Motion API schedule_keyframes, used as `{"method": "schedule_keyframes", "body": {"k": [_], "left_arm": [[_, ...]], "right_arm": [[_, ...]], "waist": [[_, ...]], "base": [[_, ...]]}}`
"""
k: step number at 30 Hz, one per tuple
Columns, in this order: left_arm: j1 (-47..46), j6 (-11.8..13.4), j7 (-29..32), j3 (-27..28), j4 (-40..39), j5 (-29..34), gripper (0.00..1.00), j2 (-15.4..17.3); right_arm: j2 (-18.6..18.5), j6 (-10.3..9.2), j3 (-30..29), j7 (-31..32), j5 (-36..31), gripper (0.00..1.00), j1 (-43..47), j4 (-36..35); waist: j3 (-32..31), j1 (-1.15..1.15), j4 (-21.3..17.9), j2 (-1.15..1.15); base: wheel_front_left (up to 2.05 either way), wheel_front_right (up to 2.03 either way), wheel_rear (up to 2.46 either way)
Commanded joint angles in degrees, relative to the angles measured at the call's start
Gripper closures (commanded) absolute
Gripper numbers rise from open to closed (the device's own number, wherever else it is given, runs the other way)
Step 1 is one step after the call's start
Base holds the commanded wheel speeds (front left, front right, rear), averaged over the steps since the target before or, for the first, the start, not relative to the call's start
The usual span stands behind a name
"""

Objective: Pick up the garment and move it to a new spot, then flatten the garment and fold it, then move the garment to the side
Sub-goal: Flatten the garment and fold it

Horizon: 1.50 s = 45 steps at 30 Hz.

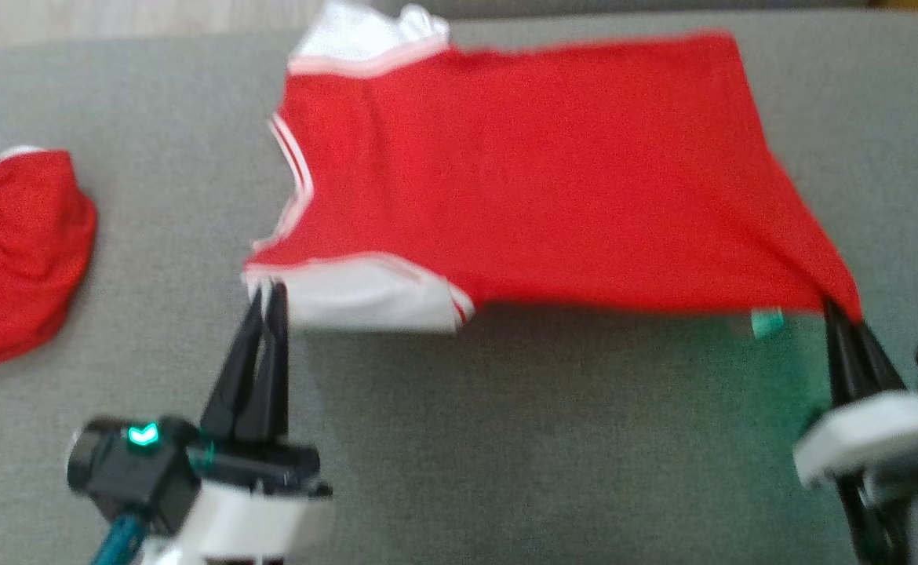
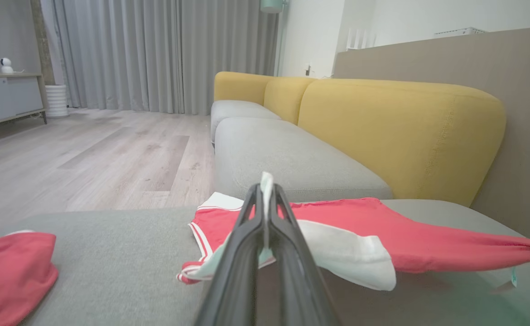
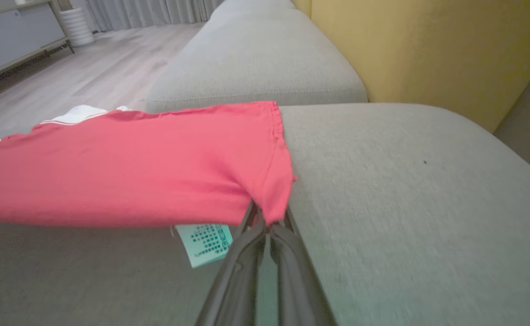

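Black-fingered left gripper (image 1: 265, 297) was clamped on a white sleeve (image 1: 365, 302) at seven o'clock; the right gripper (image 1: 842, 314) was clamped on the red hem corner at five. Beyond them the garment (image 1: 537, 173) stretched toward twelve over the grey cushion (image 1: 506, 439); its long axis ran nine to three, equally near both arms.

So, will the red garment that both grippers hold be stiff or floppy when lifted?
Probably floppy: the red garment hangs between the left gripper and the right gripper, its white sleeve drooping. Likely light, since two fingertip pinches hold that edge up. Its care label dangles, so loose parts may swing.
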Motion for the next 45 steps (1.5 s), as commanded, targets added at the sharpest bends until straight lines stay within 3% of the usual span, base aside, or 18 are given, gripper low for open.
{"method": "schedule_keyframes", "body": {"k": [1,6,9,20,30,41,42,43,44,45], "left_arm": [[0.0,0.7,0.7,1.6,-3.5,0.3,1.0,2.0],[4.1,2.1,3.4,-0.5,-7.5,0.9,1.0,3.1],[5.0,2.2,4.0,-1.1,-7.4,0.4,1.0,2.8],[-0.7,-3.1,3.2,-1.5,6.2,-3.1,1.0,1.4],[-22.0,-10.0,4.3,-1.3,20.2,-1.8,1.0,-1.4],[-31.2,-12.0,0.1,0.3,34.6,-2.6,1.0,-4.5],[-31.2,-12.0,-0.4,0.5,35.4,-2.8,1.0,-4.8],[-31.2,-11.9,-1.1,0.6,36.0,-2.9,1.0,-5.1],[-31.2,-11.9,-1.8,0.7,36.6,-3.0,1.0,-5.4],[-31.2,-11.9,-2.7,0.7,37.0,-3.1,1.0,-5.7]], "right_arm": [[-0.4,0.41,0.4,1.6,0.6,1.0,1.8,-5.1],[-0.3,0.41,-0.3,7.6,1.1,1.0,10.3,-14.3],[-0.3,0.41,-0.3,10.1,1.8,1.0,11.8,-15.2],[-0.3,0.41,0.7,12.9,1.0,1.0,5.1,-4.4],[-0.3,0.41,-0.6,13.1,1.7,1.0,-6.7,-1.9],[-0.3,0.41,1.4,11.0,2.0,1.0,-18.3,6.7],[-0.3,0.41,1.6,10.3,2.0,0.75,-19.0,7.4],[-0.3,0.41,1.9,9.3,2.0,0.32,-19.5,7.9],[-0.3,0.41,2.0,8.3,2.0,0.0,-19.9,8.5],[-0.3,0.41,2.0,7.5,2.2,0.0,-20.1,9.0]], "waist": [[-3.0,0.02,0.6,-0.01],[-3.8,0.02,0.7,-0.01],[-3.3,0.02,0.6,-0.01],[0.6,0.02,0.3,-0.01],[7.2,0.02,-1.2,-0.01],[11.5,0.02,-3.4,-0.01],[11.5,0.02,-3.4,-0.01],[11.5,0.02,-3.4,-0.01],[11.4,0.02,-3.3,-0.01],[11.4,0.02,-3.2,-0.01]], "base": [[0.0,0.0,0.0],[0.0,0.0,0.0],[0.0,0.0,0.0],[0.0,0.0,0.0],[0.0,0.0,0.0],[0.0,0.0,0.0],[0.0,0.0,0.0],[0.0,0.0,0.0],[0.0,0.0,0.0],[0.0,0.0,0.0]]}}
